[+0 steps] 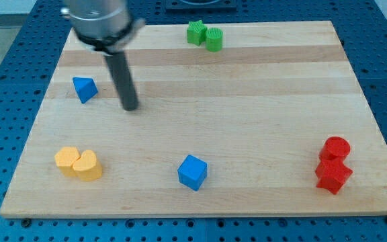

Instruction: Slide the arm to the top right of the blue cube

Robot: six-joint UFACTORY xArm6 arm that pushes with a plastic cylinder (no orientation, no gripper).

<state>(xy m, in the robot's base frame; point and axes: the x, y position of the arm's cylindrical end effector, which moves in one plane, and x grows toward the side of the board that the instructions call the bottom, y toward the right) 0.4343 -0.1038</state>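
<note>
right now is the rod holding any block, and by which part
Nothing is held. My tip stands free on the board, right of the blue triangular block, touching no block.

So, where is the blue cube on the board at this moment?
The blue cube sits near the view's bottom edge, about the middle, between the yellow blocks and the red blocks.

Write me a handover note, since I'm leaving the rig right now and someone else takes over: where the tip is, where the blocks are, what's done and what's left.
My tip rests on the board in the upper left, just right of the blue triangular block, apart from it.
The blue cube sits near the view's bottom centre, well below and right of the tip.
Done: nothing yet near the cube.
Left: slide the tip down and rightward to a spot above and right of the blue cube.
Others: green pair top, yellow pair bottom left, red pair bottom right.
</note>
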